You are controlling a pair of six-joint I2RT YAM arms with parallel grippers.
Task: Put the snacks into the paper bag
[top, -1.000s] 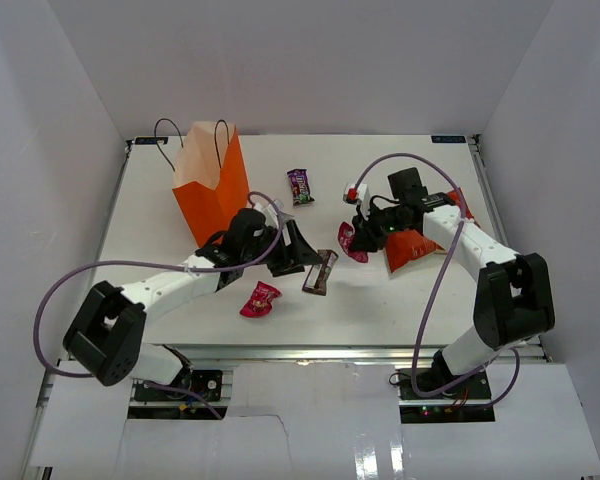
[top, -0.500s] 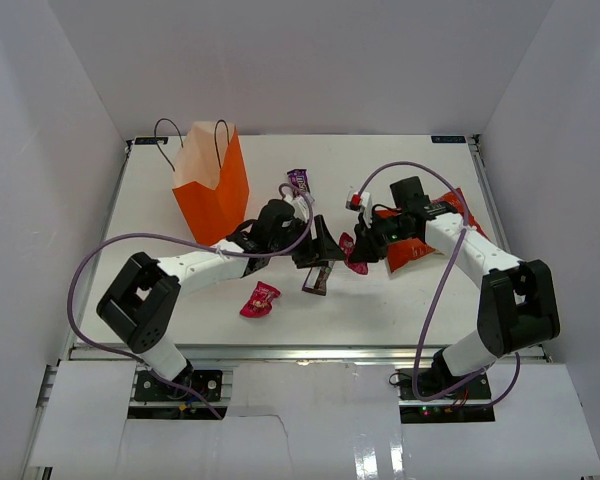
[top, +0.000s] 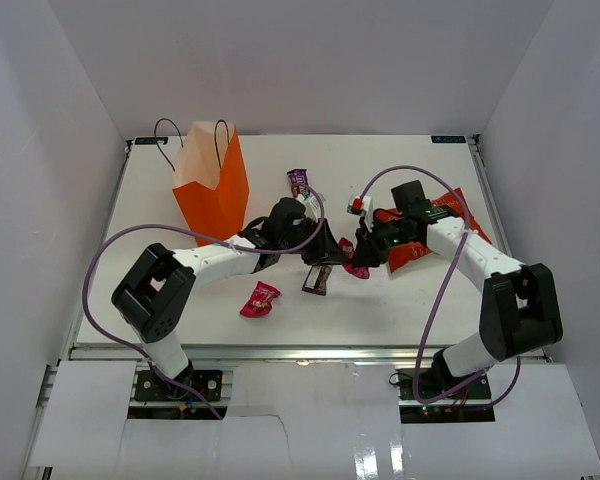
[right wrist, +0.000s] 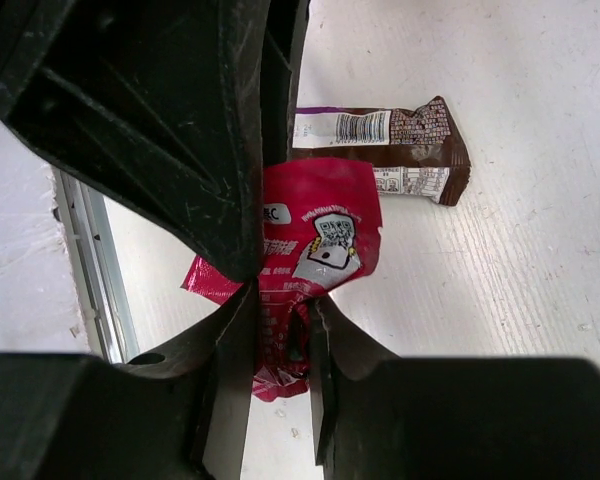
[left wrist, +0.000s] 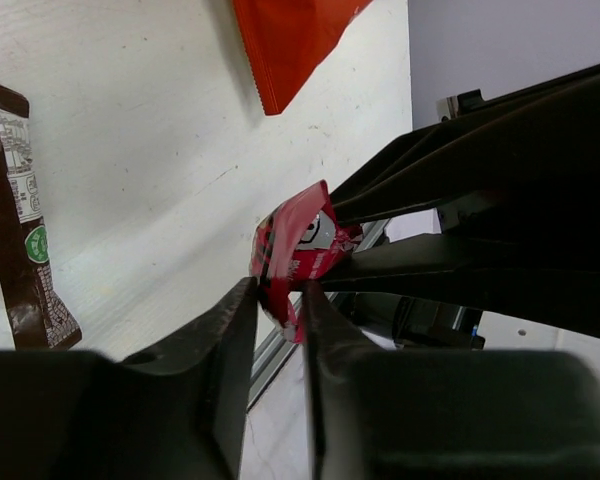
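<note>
A pink candy packet (top: pixel 352 258) hangs between both grippers at the table's middle. My left gripper (top: pixel 332 250) is shut on one end of it (left wrist: pixel 298 250), its fingertips (left wrist: pixel 242 300) pinching the wrapper. My right gripper (top: pixel 366 252) is shut on the other end (right wrist: pixel 320 240), fingers (right wrist: pixel 238 330) tight on the crumpled part. The orange paper bag (top: pixel 212 185) stands upright at the back left, open at the top. A brown bar (top: pixel 318 277) lies just below the left gripper. The red-orange chip bag (top: pixel 430 235) lies under the right arm. A second pink candy (top: pixel 260 298) and a purple candy (top: pixel 299 183) lie loose.
The brown bar (right wrist: pixel 400 150) lies flat close beside the held packet, and it shows at the left edge (left wrist: pixel 20 250) of the left wrist view. The chip bag's corner (left wrist: pixel 290 40) lies beyond it. White walls enclose the table, with a metal rail along its near edge.
My left arm swung right from beside the paper bag to the pink candy and its jaws closed on it. The right gripper kept its hold and shifted slightly toward the near edge.
</note>
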